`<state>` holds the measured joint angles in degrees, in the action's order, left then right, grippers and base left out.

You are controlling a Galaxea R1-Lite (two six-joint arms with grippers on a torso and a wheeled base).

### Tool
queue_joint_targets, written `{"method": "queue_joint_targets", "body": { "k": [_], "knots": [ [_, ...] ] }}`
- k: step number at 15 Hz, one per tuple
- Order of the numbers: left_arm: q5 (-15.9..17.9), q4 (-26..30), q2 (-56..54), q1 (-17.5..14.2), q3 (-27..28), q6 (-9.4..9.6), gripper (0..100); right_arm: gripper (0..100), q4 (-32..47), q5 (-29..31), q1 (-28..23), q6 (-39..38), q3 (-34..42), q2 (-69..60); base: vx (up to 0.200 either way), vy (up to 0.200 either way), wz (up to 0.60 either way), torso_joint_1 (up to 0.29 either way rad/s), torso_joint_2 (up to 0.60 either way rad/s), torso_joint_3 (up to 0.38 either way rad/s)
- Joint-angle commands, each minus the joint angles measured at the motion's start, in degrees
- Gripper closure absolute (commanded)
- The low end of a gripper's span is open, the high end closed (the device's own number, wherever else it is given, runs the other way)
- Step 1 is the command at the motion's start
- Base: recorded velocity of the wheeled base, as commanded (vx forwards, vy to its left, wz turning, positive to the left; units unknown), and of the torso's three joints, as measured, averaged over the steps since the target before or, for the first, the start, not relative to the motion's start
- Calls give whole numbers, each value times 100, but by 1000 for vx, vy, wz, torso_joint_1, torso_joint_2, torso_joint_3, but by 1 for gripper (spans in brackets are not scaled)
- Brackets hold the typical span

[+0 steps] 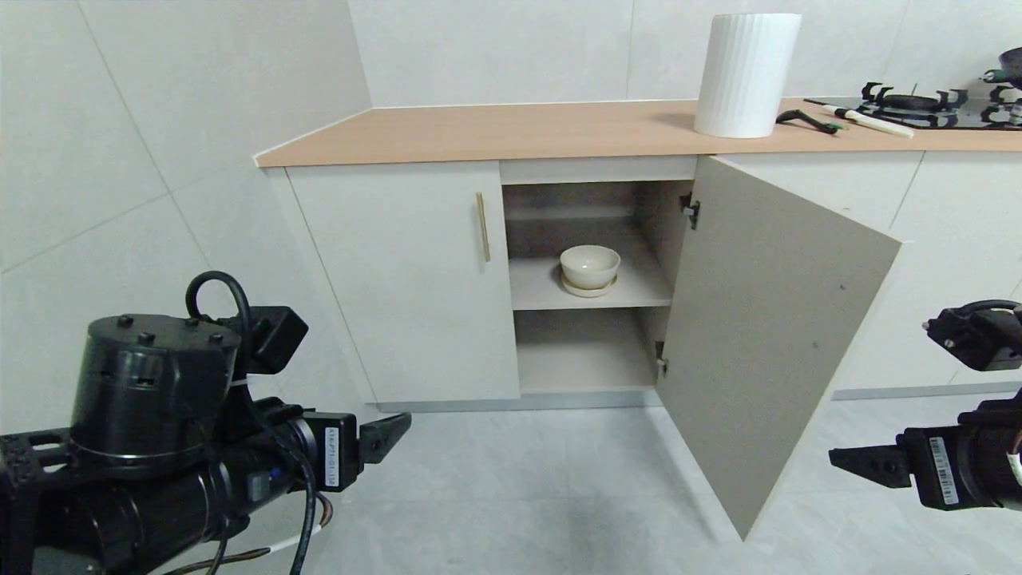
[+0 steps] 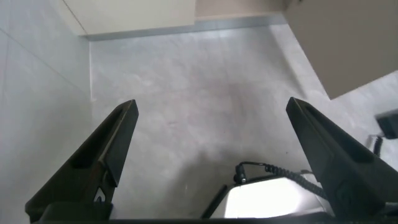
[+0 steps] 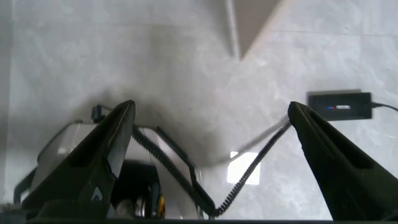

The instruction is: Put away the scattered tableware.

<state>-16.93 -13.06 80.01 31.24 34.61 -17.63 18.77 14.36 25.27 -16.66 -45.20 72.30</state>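
Nearest the robot, the left hand hangs low over the tiled floor with its fingers spread wide and nothing between them. The right hand is the same: fingers well apart and empty, low on the other side of the open cabinet door. The right wrist view adds a small black box with a cable lying on the floor, which the head view does not show.

Further back, inside the cabinet, a pale bowl sits upright on a shallow plate on the upper shelf, near the shelf's front edge. Only the head view takes in this pair; the wrist views look down at the floor.

Both pieces look like glazed ceramic, so they are probably stiff, smooth enough to slip, fairly weighty and easy to chip. The bowl's rim is the likely hold, with one finger inside and one outside. The plate under it may be loose and could slide if the bowl is dragged.

Farthest off, the tabletop carries a tall white ribbed container. Beside that lie a green-handled tool and a white-handled utensil, just before the stove. These are slender and light, and probably best pinched across the handle.
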Motion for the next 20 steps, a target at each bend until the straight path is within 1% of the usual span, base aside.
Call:
{"method": "queue_joint_targets", "body": {
  "k": [1,4,8,9,10,12,19,20],
  "knots": [
    [-3,-4,24,4,2,-4,0,0,4,-3,-49,-3,-6,3,0,0,0,0,0,0],
    [-56,5,33,4,2,-4,0,0,4,-3,-49,-3,-6,12,0,0,0,0,0,0],
    [-100,-4,182,-31,178,-30,0,0,4,-3,-49,-3,-24,3,0,0,0,0,0,0],
    [-144,5,252,-31,213,-21,0,0,4,-3,-49,-3,-24,-6,0,0,0,0,0,0],
    [-258,5,446,-83,310,-21,0,0,4,-3,-93,-3,-68,-50,0,0,0,0,0,0],
    [-311,14,577,-119,397,-13,0,0,4,-3,-172,-3,-85,-58,0,0,0,0,0,0],
    [-311,5,700,-127,521,-13,0,0,4,-12,-761,5,-235,-23,0,-200,0,6,4,2],
    [-311,5,709,-127,521,-13,0,0,4,-12,-892,14,-279,-6,0,0,0,0,0,0]
  ]
}}
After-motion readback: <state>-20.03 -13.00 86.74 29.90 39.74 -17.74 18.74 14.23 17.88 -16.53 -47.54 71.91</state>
